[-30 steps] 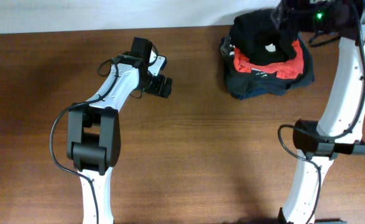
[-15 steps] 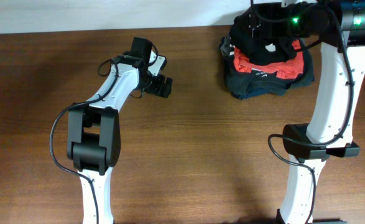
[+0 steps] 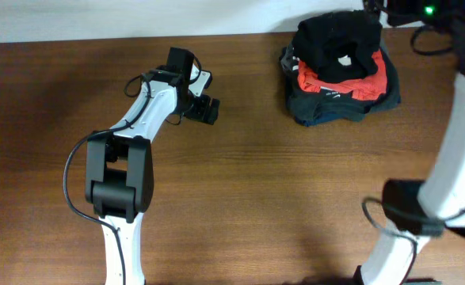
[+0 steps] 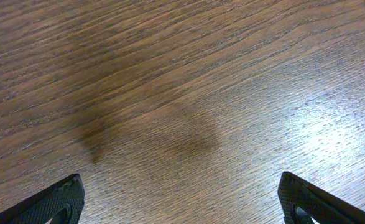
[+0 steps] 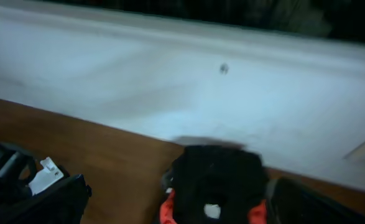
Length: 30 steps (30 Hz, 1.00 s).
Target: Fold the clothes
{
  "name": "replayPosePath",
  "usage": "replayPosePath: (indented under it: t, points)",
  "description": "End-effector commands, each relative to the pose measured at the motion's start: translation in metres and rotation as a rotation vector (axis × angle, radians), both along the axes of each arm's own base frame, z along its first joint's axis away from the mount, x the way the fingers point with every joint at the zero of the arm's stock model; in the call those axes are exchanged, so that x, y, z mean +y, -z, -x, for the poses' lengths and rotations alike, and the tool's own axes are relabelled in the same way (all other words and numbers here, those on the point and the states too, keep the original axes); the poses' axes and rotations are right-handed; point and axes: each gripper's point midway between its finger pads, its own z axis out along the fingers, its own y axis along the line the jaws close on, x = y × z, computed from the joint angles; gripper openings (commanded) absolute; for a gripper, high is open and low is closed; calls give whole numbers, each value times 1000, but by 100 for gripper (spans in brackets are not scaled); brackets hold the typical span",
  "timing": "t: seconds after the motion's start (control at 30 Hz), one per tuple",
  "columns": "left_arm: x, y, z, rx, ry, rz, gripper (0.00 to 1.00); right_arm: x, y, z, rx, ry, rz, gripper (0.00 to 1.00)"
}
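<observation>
The clothes are a black garment (image 3: 337, 38), bunched and folded with a small white mark showing, on top of a pile at the back right. It also shows blurred in the right wrist view (image 5: 216, 177). My right gripper (image 5: 176, 190) is open and empty, raised high above the pile, apart from it. In the overhead view the right arm shows along the right side, its gripper out of view. My left gripper (image 3: 207, 109) is open and empty just above bare table left of centre, its fingertips (image 4: 182, 202) spread wide.
Under the black garment lie a red t-shirt with white print (image 3: 375, 79) and dark navy folded garments (image 3: 335, 107). The brown wooden table (image 3: 280, 198) ends at a white wall (image 5: 170, 81) just behind the pile. The right arm's base (image 3: 410, 210) stands front right.
My right arm has lifted off the black garment and swung up and to the back right. The garment stays on the pile. The left arm has not moved.
</observation>
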Motion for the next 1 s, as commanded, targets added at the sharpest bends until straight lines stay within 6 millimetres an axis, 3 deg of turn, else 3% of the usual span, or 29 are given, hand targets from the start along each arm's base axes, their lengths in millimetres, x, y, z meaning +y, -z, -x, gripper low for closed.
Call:
replayPosePath:
  t: [0.0, 0.17, 0.33, 0.47, 0.5, 0.6, 0.73, 0.97]
  points:
    - [-1, 7, 2, 17, -9, -3, 99, 1, -19, 25, -68, -20, 96, 99]
    - [-1, 7, 2, 17, -9, -3, 99, 2, -13, 53, -131, -17, 100, 99]
    - [-1, 7, 2, 17, -9, -3, 99, 4, 32, 84, -182, -15, 103, 99]
    - [-1, 7, 2, 17, -9, -3, 99, 6, 87, 112, -209, 0, 64, 99]
    - [-1, 7, 2, 17, -9, -3, 99, 6, 114, 126, -199, 20, 1, 99]
    - [-1, 7, 2, 17, -9, -3, 99, 8, 152, 146, -226, 33, -45, 99]
    - [-1, 7, 2, 17, -9, -3, 99, 9, 201, 166, -238, 35, -52, 99]
    - [-1, 7, 2, 17, -9, -3, 99, -3, 286, 188, -142, 172, -234, 99]
